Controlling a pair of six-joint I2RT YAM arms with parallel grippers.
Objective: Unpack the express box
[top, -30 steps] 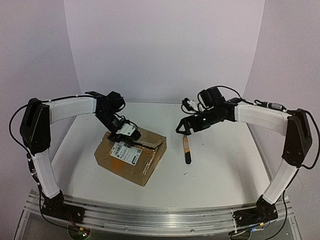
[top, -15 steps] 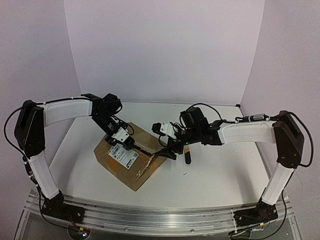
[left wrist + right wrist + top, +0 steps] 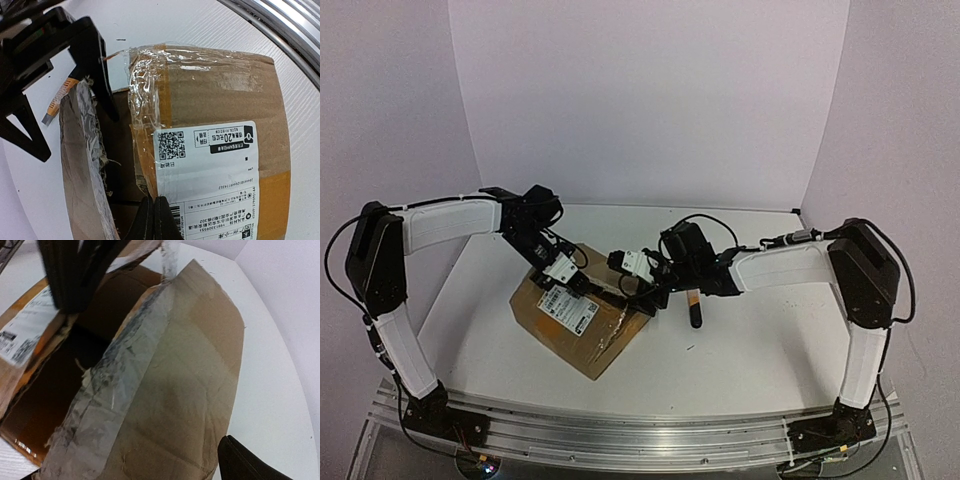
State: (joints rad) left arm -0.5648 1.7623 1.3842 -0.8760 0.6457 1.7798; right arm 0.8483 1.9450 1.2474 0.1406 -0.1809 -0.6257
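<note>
The express box (image 3: 603,337), brown cardboard with a white label (image 3: 565,305), lies left of centre, its taped seam split and dark inside. My left gripper (image 3: 577,283) is shut, its tips (image 3: 154,216) resting at the inner edge of the labelled flap (image 3: 215,165). My right gripper (image 3: 631,293) is open, and its black fingers (image 3: 98,70) straddle the raised right flap (image 3: 175,385). One finger (image 3: 250,462) shows beside that flap's outer face. The flap's torn edge carries crumpled clear tape (image 3: 125,370).
A slim utility knife (image 3: 694,303) lies on the white table (image 3: 770,350) just right of the box, under the right forearm. An aluminium rail (image 3: 640,435) runs along the near edge. Pale walls enclose the back and sides.
My right arm swung left from above the knife to the box, and its open fingers now sit around the right flap. The box has turned slightly. The left gripper stayed shut on the labelled flap.
</note>
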